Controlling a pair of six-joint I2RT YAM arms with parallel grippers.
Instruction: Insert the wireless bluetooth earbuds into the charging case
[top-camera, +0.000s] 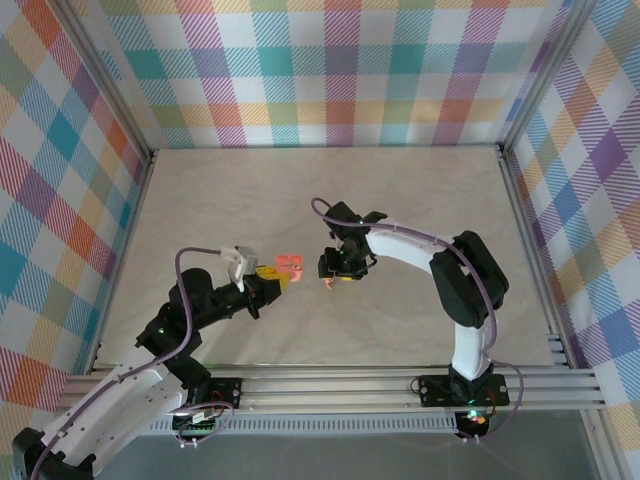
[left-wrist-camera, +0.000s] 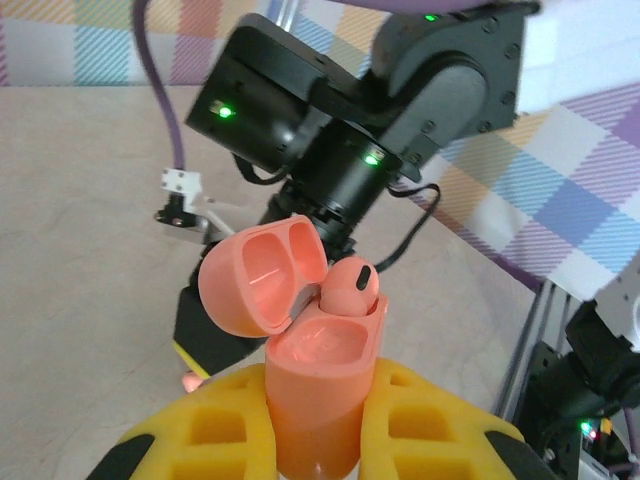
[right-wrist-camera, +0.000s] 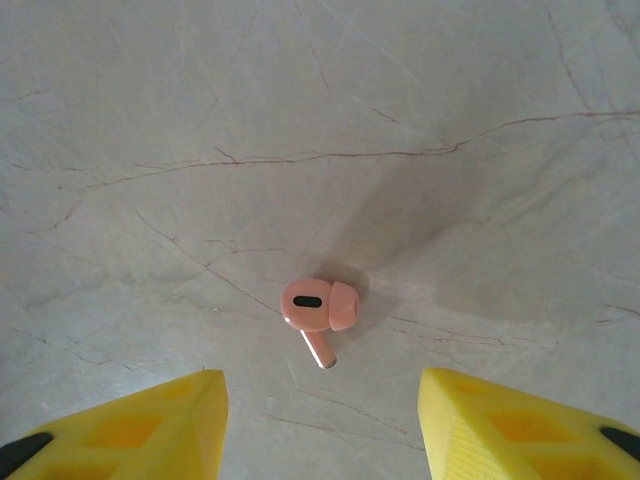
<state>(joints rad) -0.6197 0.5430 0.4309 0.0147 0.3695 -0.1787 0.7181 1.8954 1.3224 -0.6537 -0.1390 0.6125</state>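
One glossy pink earbud (left-wrist-camera: 350, 288) sits in the single rounded case (left-wrist-camera: 320, 365), left claw (left-wrist-camera: 320, 440) clamping it; a second earbud (right-wrist-camera: 318, 308) lies under the wide right claw (right-wrist-camera: 320, 425).

One charging case (left-wrist-camera: 318, 390); two pink earbuds (a seated earbud (left-wrist-camera: 350, 288) in it, a loose earbud (right-wrist-camera: 318, 308) just ahead of the right gripper (right-wrist-camera: 320, 405)).

L tool (top-camera: 271, 280) clamped on case (left-wrist-camera: 322, 372), R tool (right-wrist-camera: 322, 420) pointing down, jaws apart

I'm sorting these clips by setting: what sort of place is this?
Probably a robot test cell in a lab: an aluminium frame boxes in the marbled table, and plaid walls screen it off.
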